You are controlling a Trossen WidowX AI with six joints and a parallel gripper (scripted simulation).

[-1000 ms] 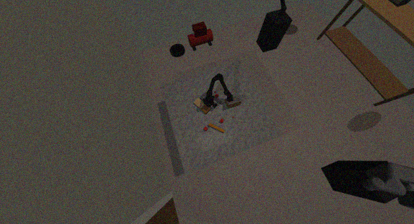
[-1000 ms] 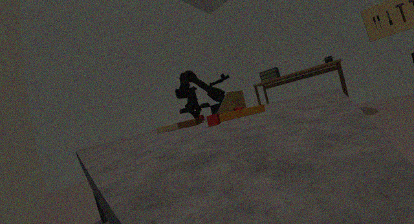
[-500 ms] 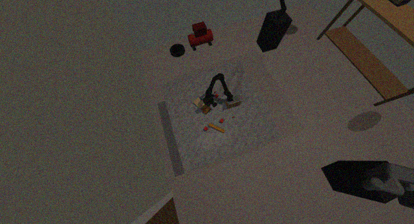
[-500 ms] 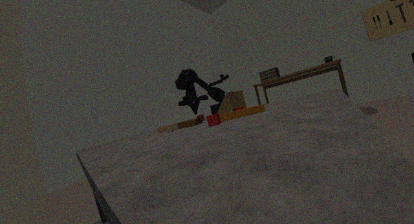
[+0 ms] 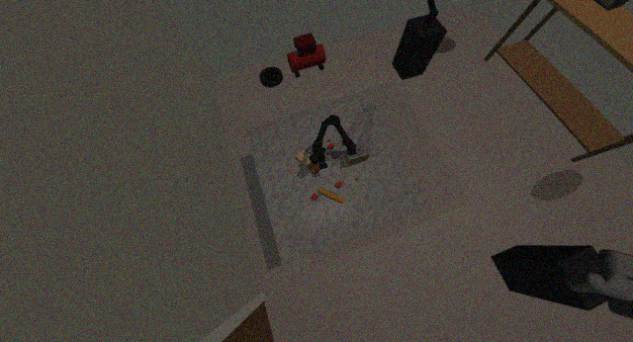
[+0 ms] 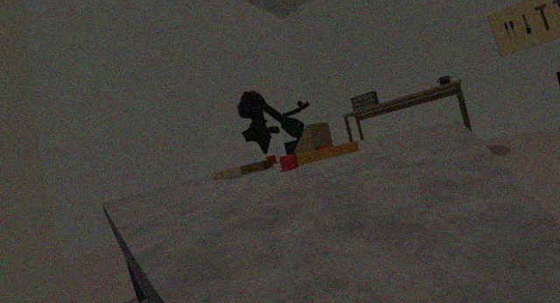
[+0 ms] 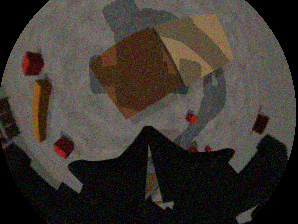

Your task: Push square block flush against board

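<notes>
The brown square block (image 7: pixel 135 75) (image 5: pixel 314 169) (image 6: pixel 257 166) lies flat, partly in the arm's shadow. The light tan board (image 7: pixel 220 37) (image 5: pixel 302 156) (image 6: pixel 227 173) lies flat beside it. In the wrist view their facing sides run together along a thin dark line, and the corners at both ends of that line look close to even. Whether the sides truly touch all along is too fine to tell. My gripper (image 7: pixel 148 128) (image 6: pixel 266 151) is shut and empty. Its tips are just short of the block's near corner in the wrist view, and low near the block in the exterior view.
An orange bar (image 5: pixel 330 196) (image 6: pixel 328 152) (image 7: pixel 42 110) lies to one side. Red cubes (image 5: pixel 338 184) (image 7: pixel 63 147) lie near it, one beside its end (image 5: pixel 314 197) (image 7: pixel 33 63). Another small red cube (image 7: pixel 191 118) lies near my fingers. A tan panel (image 5: pixel 359 159) (image 6: pixel 318 137) stands by the arm's base.
</notes>
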